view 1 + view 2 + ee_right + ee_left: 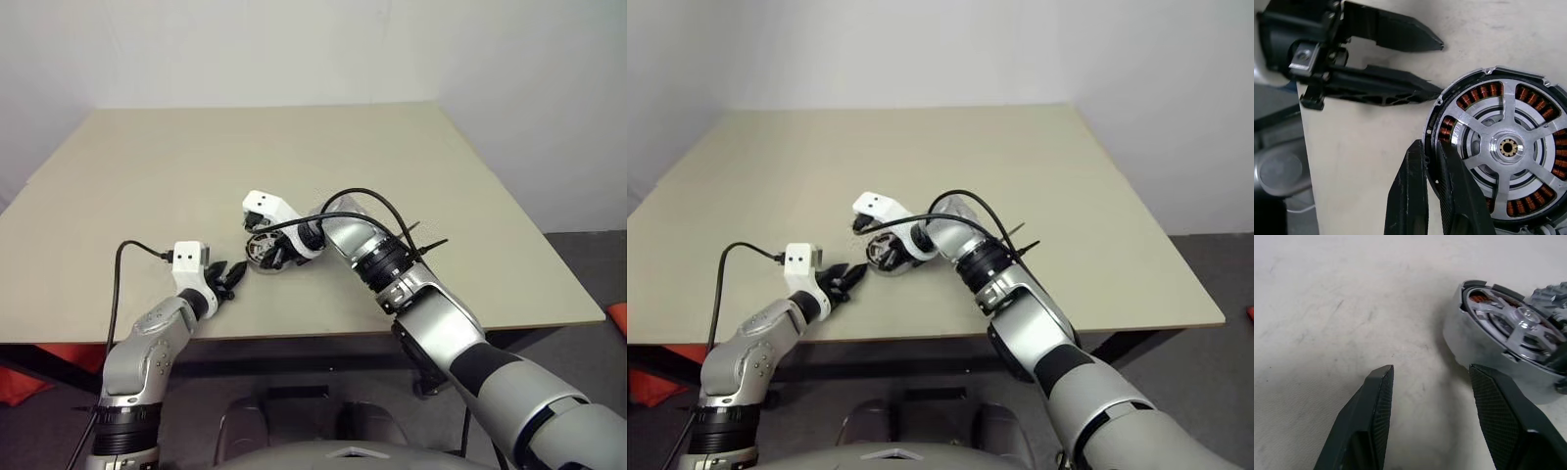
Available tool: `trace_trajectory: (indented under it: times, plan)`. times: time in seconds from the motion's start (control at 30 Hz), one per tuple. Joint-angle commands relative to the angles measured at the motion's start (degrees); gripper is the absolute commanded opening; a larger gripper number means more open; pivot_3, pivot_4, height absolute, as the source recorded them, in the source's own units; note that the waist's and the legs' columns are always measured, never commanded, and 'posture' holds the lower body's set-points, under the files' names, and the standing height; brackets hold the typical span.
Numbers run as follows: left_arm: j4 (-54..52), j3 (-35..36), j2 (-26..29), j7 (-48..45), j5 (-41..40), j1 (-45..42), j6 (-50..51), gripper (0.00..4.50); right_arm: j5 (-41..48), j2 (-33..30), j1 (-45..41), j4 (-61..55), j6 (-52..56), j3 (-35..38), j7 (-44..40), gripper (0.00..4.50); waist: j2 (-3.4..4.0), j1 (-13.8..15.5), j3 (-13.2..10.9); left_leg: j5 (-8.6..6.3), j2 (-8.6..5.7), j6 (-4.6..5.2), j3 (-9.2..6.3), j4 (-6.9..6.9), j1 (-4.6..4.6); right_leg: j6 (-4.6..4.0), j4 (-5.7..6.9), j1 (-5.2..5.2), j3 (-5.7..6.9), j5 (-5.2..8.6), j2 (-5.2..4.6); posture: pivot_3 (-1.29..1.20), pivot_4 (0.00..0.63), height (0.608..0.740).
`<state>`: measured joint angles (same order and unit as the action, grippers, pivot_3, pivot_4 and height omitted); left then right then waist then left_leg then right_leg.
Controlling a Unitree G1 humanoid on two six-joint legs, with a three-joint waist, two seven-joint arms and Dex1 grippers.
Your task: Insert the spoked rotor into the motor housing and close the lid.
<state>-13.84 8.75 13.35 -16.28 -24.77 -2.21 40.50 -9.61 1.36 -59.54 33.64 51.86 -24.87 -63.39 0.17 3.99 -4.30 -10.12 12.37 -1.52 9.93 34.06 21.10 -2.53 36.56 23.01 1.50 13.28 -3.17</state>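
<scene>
The table (294,157) is bare from nine o'clock round to one o'clock of the motor housing (1501,147) — wide free room there. At its seven o'clock the left gripper (233,275) stands near, and the right gripper (1435,196) pinches its rim — those sides are blocked.

Soft, even light falls from above on the pale tabletop (294,147), with faint shadows and no harsh glare. In the left wrist view the dark fingers (1371,416) blur slightly; the metal housing (1508,147) shows small bright glints.
</scene>
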Motion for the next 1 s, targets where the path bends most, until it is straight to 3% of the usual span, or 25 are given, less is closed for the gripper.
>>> trace_trajectory:
  times: [0.03,0.07,0.33,0.57,0.63,0.83,1.0]
  plan:
    - [-2.41,-1.22,-0.54,-1.22,-1.13,-1.09,-0.84,2.6,3.25,2.54,-2.33,0.33,0.78,1.53,1.6,0.01,0.0,0.01,0.0,0.01,0.0,-0.02,-0.02,0.0,-0.01,0.0,0.0,0.0,0.0,0.0,0.0,0.0,0.0,0.74]
    - [-2.36,-1.24,-0.55,-1.22,-1.08,-1.13,-0.91,2.6,3.51,2.6,-2.5,0.63,0.86,1.58,1.93,0.01,0.0,0.01,0.0,0.02,0.0,-0.03,-0.04,0.0,-0.02,0.01,0.0,0.01,0.0,0.0,0.0,0.0,0.0,0.74]
    - [-1.88,-0.86,-0.16,-1.59,-0.98,-1.36,-1.0,2.6,6.2,1.9,-3.7,-1.94,1.29,1.31,1.69,2.63,0.01,0.39,-0.01,0.03,-0.06,-0.05,-0.06,-0.03,0.1,0.0,0.01,0.03,0.0,-0.01,-0.01,0.0,0.0,0.74]
    - [-1.57,-0.34,0.6,-2.21,-1.28,-1.94,-0.41,2.6,13.38,-0.8,-3.95,-15.26,8.51,0.79,-2.83,2.63,-0.01,0.78,-0.01,0.06,-0.17,-0.09,-0.06,-0.39,0.13,-0.05,-0.15,0.06,-0.01,-0.01,-0.02,0.0,0.0,0.74]
    - [-1.72,0.0,1.05,-2.49,-1.66,-2.0,0.07,2.6,15.14,-1.38,-5.39,-16.94,5.65,3.14,-2.44,2.63,-0.01,0.89,-0.01,0.07,-0.16,-0.11,-0.06,-0.42,0.11,-0.01,-0.17,0.06,-0.01,0.02,-0.01,0.0,0.0,0.74]
    - [-2.71,2.2,3.77,-3.55,-3.58,-1.76,2.39,2.6,15.91,-3.78,-8.46,-10.58,-6.44,8.72,2.0,2.63,-0.04,1.31,0.0,0.12,-0.15,-0.21,-0.05,-0.43,0.03,0.11,-0.13,0.05,-0.01,0.09,-0.01,0.0,0.0,0.74]
    - [-3.61,6.9,10.17,-5.68,-5.7,-0.27,4.89,2.6,12.29,-10.08,-8.48,1.38,-21.2,12.11,9.63,2.63,-0.1,1.45,0.01,0.19,-0.16,-0.33,-0.05,-0.42,0.03,0.09,-0.07,0.06,-0.01,0.07,-0.01,0.0,0.0,0.74]
